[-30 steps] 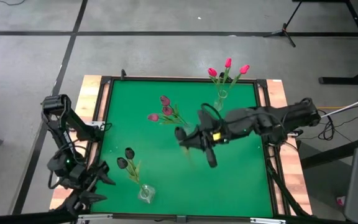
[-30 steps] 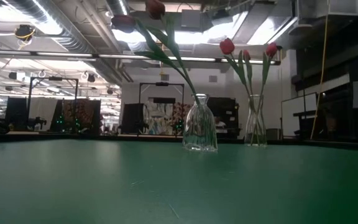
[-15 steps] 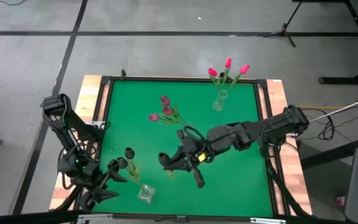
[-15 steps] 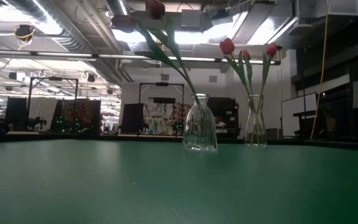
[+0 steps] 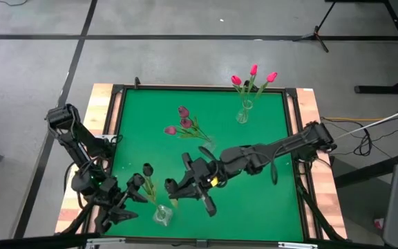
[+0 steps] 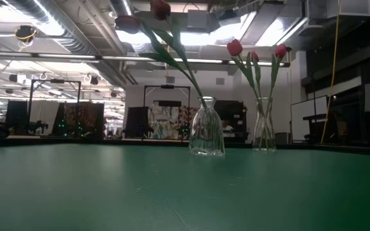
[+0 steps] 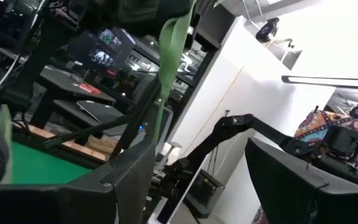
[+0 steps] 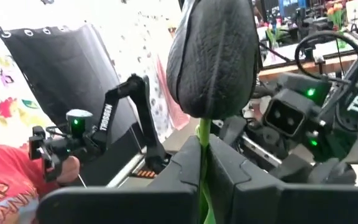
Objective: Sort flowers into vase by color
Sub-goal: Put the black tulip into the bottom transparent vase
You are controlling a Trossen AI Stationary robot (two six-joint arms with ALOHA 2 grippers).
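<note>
I am pinching a near-black tulip (image 8: 211,59) by its stem in my right gripper (image 8: 202,163), carrying it toward the vase (image 5: 161,215) of dark flowers; my left gripper (image 5: 131,196), fingers spread, is steadying nothing.

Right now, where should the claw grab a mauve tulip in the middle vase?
Grab the mauve tulip by its thin green stem, between the head and the vase neck, coming from above. The stem leans sideways out of the narrow glass vase, so that stretch is easy to reach. The soft head might crush.
</note>
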